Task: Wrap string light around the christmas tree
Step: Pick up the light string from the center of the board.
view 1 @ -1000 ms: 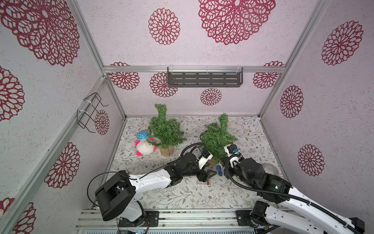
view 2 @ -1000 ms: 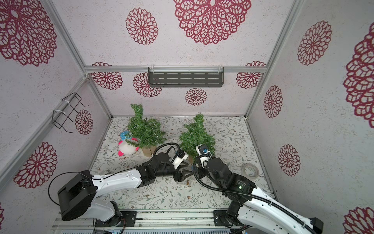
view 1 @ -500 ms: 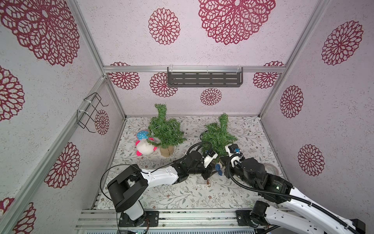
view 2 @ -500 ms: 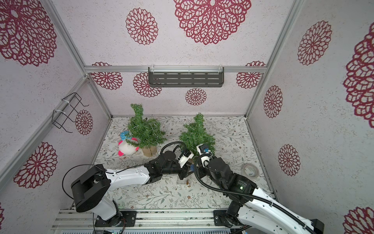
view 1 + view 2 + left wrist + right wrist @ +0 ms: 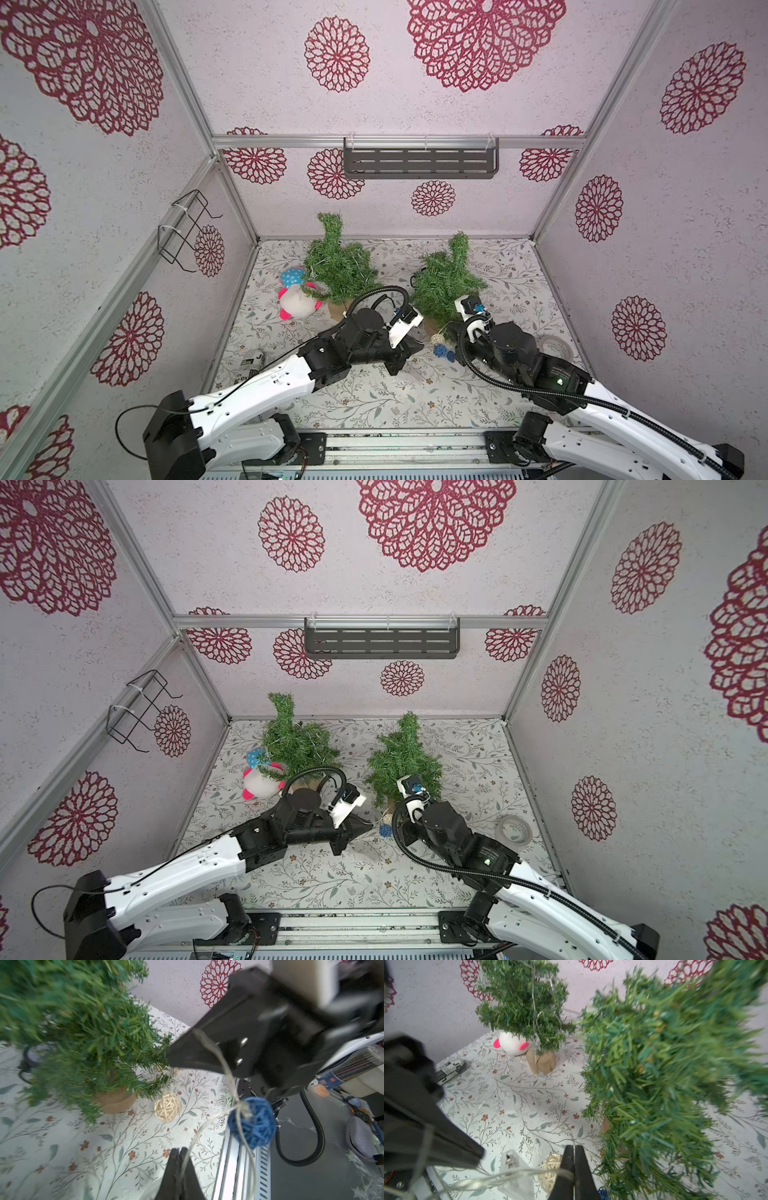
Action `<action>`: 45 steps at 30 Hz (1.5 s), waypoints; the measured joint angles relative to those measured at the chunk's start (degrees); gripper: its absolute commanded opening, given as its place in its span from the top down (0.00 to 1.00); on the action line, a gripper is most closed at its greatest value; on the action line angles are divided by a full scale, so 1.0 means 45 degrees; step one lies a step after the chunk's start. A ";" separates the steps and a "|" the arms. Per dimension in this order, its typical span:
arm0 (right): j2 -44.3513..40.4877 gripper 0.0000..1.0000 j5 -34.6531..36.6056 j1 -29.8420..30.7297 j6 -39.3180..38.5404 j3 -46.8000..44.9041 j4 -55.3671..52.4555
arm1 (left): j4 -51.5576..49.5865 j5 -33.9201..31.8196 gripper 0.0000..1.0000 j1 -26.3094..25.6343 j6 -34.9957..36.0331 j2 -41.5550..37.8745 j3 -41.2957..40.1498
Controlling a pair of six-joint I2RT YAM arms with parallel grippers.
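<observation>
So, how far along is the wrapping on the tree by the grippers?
Early. Done: the thin clear string light seems caught in the low branches of the small green christmas tree, a cream wicker ball hanging there. In hand: left gripper and right gripper both shut on the wire. Left: every turn round the tree.

Near green artificial Christmas tree (image 5: 664,1076): blurred and cropped by frame edges in the right wrist view. Thin clear string-light wire (image 5: 218,1053): too fine to trace in both top views.
</observation>
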 measured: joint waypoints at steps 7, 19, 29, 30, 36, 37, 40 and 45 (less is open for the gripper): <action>-0.0136 0.35 -0.1418 0.0005 -0.0466 -0.1336 0.0257 | -0.3769 -0.1452 1.00 0.0306 0.0884 -0.1957 0.2773; -0.3366 0.52 0.1370 -0.0593 0.5319 -0.3497 -0.0345 | -0.6664 -0.1904 1.00 0.0306 0.1880 -0.0617 0.6921; -0.4065 0.32 0.2205 -0.0593 1.4693 -0.7363 0.2390 | -0.7694 -0.1875 1.00 0.0306 0.2288 -0.0126 0.7393; -0.3866 0.31 0.2254 -0.0593 1.5285 -0.7558 0.2778 | -0.7728 -0.1870 1.00 0.0306 0.2302 -0.0117 0.7422; -0.2239 0.30 0.2827 -0.0355 1.8078 -0.8000 0.4920 | -0.7810 -0.1715 1.00 0.0306 0.2341 0.0024 0.7762; -0.1909 0.31 0.2905 -0.0316 1.8476 -0.8000 0.5377 | -0.7830 -0.1690 1.00 0.0306 0.2351 0.0044 0.7800; -0.0869 0.32 0.3094 -0.0199 1.9443 -0.8000 0.6543 | -0.7859 -0.1637 1.00 0.0306 0.2351 0.0078 0.7825; 0.1302 0.42 0.3648 -0.0044 2.0628 -0.8009 0.8650 | -0.7932 -0.1506 1.00 0.0306 0.2341 0.0083 0.7844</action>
